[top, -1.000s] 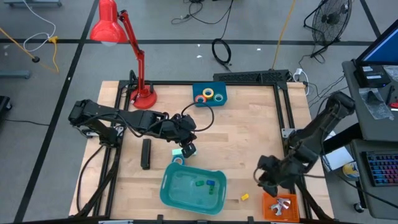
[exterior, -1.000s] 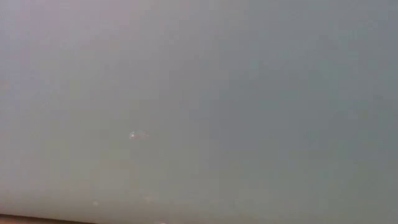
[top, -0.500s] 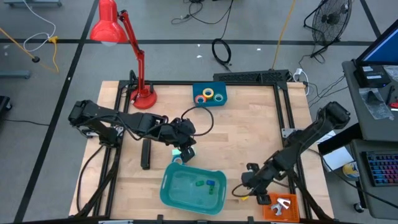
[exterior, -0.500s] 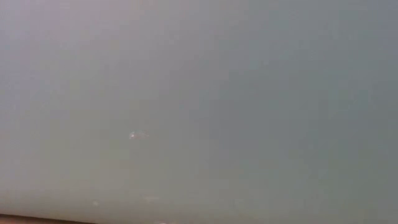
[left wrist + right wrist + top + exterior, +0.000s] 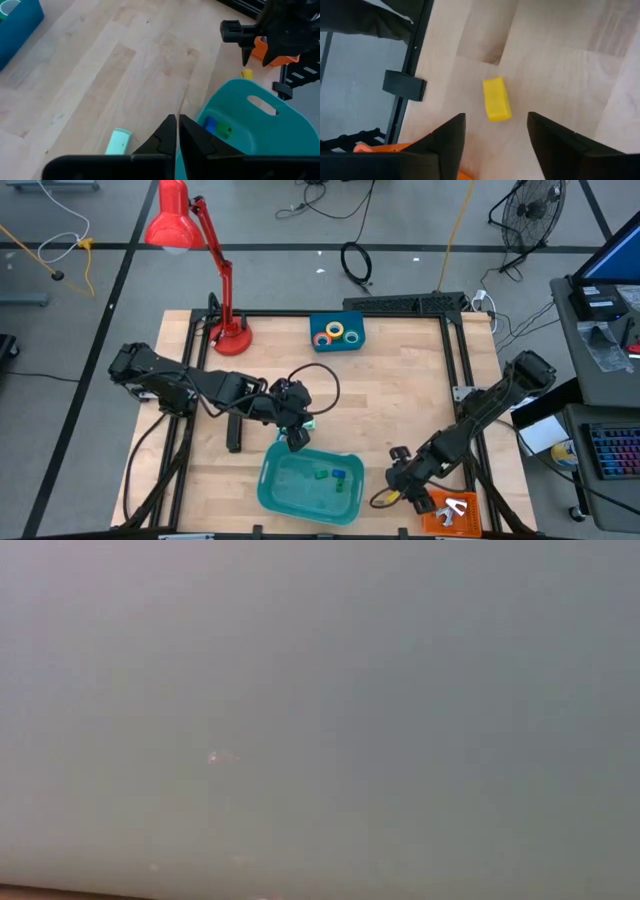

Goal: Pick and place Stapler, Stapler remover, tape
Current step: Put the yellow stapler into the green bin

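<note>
**Right gripper spread over a yellow block; stapler and tape untouched**

We begin with the stapler (image 5: 234, 427), a long, narrow black bar lying flat on the wooden table (image 5: 400, 380), just behind the left gripper (image 5: 296, 438). The tape rolls (image 5: 338, 332), 3 small rings with open centres, sit together in a blue box (image 5: 337, 346) at the far edge of the table, well apart from both arms. In the left wrist view, the left gripper's fingers (image 5: 165, 135) are pressed together and hold nothing; they hover at the rim of the teal bin (image 5: 310, 485), beside a mint-green block (image 5: 118, 141). The bin already holds small green and blue pieces (image 5: 330, 475).

The right gripper (image 5: 495, 130) has its jaws spread wide on either side of a small yellow block (image 5: 496, 98) near the orange tray (image 5: 452, 511), gripping nothing. We judge that a clean pick here calls for lowering with the block centred between the fingers and its narrow width across the jaws, so it does not twist on closing. The low view shows only a blank grey field.
</note>
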Action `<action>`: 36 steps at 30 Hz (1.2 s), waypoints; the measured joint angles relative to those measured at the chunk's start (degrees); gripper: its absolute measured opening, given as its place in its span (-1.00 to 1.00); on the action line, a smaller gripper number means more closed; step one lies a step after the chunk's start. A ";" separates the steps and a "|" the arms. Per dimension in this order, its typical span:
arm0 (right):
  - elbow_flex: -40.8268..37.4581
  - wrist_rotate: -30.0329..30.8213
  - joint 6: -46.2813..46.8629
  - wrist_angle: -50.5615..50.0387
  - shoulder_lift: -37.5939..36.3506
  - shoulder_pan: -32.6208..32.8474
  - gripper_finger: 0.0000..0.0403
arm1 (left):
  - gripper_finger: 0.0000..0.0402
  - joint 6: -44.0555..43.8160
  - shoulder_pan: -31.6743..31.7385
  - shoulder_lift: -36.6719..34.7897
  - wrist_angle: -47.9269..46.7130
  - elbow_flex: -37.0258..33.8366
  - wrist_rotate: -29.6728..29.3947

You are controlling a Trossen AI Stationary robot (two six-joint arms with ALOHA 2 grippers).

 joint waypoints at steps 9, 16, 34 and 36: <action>-2.49 2.62 -1.30 1.41 0.24 0.06 0.18 | -0.92 -0.90 0.00 0.00 -0.01 0.01 0.08; -6.02 2.45 3.25 6.50 0.26 2.02 0.13 | -0.88 -1.83 0.04 0.00 0.00 0.01 0.67; -5.79 0.67 7.52 17.34 7.37 3.65 0.12 | -0.89 -3.50 0.43 0.00 0.04 -0.01 1.43; -5.73 0.13 7.69 18.24 8.00 3.64 0.12 | -0.92 -3.70 0.42 0.00 0.00 -0.01 1.84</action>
